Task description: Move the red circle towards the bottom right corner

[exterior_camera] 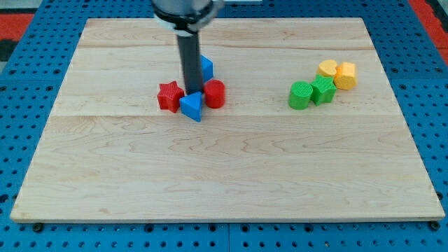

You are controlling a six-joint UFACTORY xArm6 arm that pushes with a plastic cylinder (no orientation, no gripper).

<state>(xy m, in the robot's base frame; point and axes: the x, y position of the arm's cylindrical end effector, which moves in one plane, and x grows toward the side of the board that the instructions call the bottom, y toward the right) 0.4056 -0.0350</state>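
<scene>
A pale wooden board (231,182) of joined planks lay on a blue pegboard (21,105) dotted with holes. Red showed beyond the board's top corners. Light was even.

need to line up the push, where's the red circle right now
The red circle sits left of the board's centre, in the left cluster: just right of my tip, with the blue triangle at its lower left and a blue block above it.

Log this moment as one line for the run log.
my tip among left cluster, beside red circle | touching: unclear | red star, blue triangle, blue block adjacent | red circle not yet at bottom right
</scene>
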